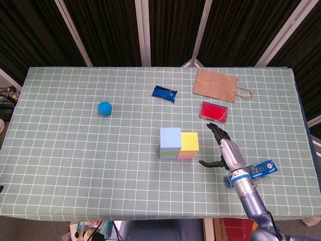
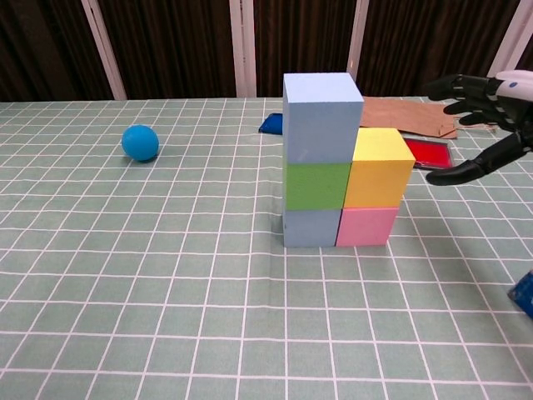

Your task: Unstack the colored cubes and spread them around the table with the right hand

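Cubes (image 2: 337,162) stand stacked mid-table (image 1: 75,150): light blue over green over blue-grey, with yellow over pink touching on the right. Just beside the yellow cube, apart from it, the right hand (image 1: 223,150) hovers empty with fingers (image 2: 454,87) spread toward the stack.

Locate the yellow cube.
In the chest view the yellow cube sits atop the pink cube, against the right side of the taller blue-green-blue stack, near table centre.
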Controlling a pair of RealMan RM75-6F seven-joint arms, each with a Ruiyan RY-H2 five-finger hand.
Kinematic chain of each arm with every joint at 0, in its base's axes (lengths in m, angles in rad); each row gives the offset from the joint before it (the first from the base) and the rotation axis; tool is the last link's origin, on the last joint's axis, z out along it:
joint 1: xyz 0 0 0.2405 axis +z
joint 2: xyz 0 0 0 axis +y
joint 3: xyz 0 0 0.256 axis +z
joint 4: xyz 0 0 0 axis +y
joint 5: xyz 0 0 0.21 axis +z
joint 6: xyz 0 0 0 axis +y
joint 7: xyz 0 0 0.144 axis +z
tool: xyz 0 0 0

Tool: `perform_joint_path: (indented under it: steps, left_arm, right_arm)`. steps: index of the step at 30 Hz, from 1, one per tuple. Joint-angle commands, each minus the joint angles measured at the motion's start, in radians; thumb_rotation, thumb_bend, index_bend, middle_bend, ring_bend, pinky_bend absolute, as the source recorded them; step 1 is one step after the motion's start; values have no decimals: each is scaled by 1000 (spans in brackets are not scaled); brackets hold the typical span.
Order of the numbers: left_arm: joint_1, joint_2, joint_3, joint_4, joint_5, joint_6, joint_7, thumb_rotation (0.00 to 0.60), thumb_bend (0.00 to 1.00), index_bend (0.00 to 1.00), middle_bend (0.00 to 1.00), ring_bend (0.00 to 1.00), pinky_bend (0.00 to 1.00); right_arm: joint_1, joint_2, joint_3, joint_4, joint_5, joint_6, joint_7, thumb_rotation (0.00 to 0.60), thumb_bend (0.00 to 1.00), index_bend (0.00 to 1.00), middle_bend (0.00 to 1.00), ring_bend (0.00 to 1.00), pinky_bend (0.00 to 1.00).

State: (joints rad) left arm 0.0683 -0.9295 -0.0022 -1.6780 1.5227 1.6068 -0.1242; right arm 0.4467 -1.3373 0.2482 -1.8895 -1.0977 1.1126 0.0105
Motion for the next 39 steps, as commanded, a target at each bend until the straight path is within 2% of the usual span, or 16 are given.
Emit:
perform_joint_path:
  steps: [1,15,22,28,34,39]
  left_arm:
    - [1,0,0,-1,1,2,1,600,285,75,0,0,9]
    - [-1,10,-12,4,-24,-6,-28,600,285,75,0,0,9]
    - [0,10,-16,0,-35,-6,-25,600,285,76,0,0,10]
    - [1,12,-18,-2,-39,-7,-28,600,285,75,0,0,9]
    - [4,13,-18,-2,-38,-2,-34,600,285,76,0,0,9]
    - [5,15,-18,-2,-40,-5,-43,600,285,75,0,0,9]
  right_arm:
    - [19,-33,5,23,14,-9,-9,600,126,0,0,0,0]
    - [79,-155,28,93,76,1,-75,600,127,0,0,33,0]
    - [103,-183,41,110,109,0,-109,600,126,0,34,144,0]
    - [113,-193,50,106,144,6,-131,600,125,42,146,267,0]
    - [126,-201,50,109,158,-2,-143,600,126,139,251,322,0]
    - [132,-227,56,125,160,24,-156,600,138,199,383,459,12]
